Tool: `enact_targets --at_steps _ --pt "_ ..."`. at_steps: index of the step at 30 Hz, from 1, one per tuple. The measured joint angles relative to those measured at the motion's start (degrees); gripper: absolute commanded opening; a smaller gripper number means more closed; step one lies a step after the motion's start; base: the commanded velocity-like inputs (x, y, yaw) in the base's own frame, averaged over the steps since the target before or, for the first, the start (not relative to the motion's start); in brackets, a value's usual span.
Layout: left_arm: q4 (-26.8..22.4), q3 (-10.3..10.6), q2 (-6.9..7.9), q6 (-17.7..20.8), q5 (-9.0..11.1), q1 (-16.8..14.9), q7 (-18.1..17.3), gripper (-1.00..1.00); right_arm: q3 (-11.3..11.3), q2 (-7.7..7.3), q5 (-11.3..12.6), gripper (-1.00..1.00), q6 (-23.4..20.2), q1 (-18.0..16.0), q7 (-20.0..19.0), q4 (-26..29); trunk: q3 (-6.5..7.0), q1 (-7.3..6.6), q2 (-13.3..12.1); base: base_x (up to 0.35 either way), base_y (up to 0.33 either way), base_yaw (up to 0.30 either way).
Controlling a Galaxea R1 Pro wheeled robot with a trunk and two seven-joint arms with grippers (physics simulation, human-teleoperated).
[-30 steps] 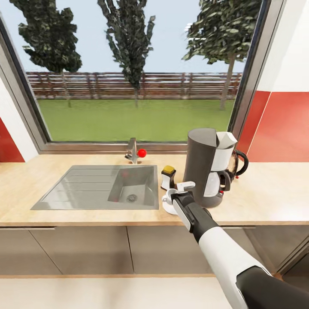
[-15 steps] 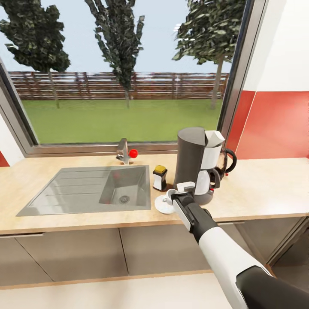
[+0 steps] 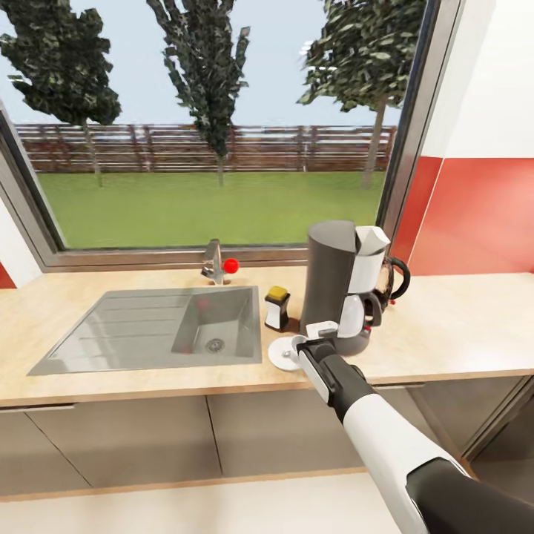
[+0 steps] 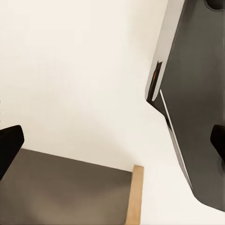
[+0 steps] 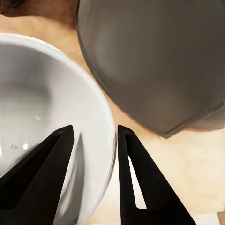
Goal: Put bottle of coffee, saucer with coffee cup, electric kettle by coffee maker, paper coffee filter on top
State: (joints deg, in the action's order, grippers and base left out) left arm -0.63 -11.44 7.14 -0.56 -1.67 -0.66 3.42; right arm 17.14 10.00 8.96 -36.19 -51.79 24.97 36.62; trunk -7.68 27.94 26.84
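Observation:
The coffee maker (image 3: 337, 285) stands on the kitchen countertop (image 3: 452, 326) with the white paper coffee filter (image 3: 371, 239) on its top. The dark electric kettle (image 3: 394, 279) is right behind it and the bottle of coffee (image 3: 277, 308) is at its left. The saucer (image 3: 280, 354) lies in front of the bottle. My right gripper (image 3: 308, 338) is shut on the rim of the coffee cup (image 5: 42, 108), one finger inside and one outside, low over the saucer's right side, beside the coffee maker's base (image 5: 150, 61). My left gripper (image 4: 112, 143) is open with nothing in it.
A steel sink (image 3: 163, 322) with a red-knobbed faucet (image 3: 216, 263) is set into the worktop left of the bottle. A large window runs along the back. Dark cabinets sit below the counter's front edge. Bare worktop stretches to the right of the kettle.
The camera swung right at first, shifting the whole scene left. Since then my right gripper has sunk a little with the cup, down toward the saucer.

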Motion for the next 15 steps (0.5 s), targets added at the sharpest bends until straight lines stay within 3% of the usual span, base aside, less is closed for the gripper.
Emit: enact_targets --at_steps 15 --pt "0.0 0.0 -0.02 0.0 0.0 0.0 0.0 1.0 0.0 0.0 0.0 -1.0 0.0 0.0 0.0 0.0 0.0 0.01 0.0 0.066 0.077 0.0"
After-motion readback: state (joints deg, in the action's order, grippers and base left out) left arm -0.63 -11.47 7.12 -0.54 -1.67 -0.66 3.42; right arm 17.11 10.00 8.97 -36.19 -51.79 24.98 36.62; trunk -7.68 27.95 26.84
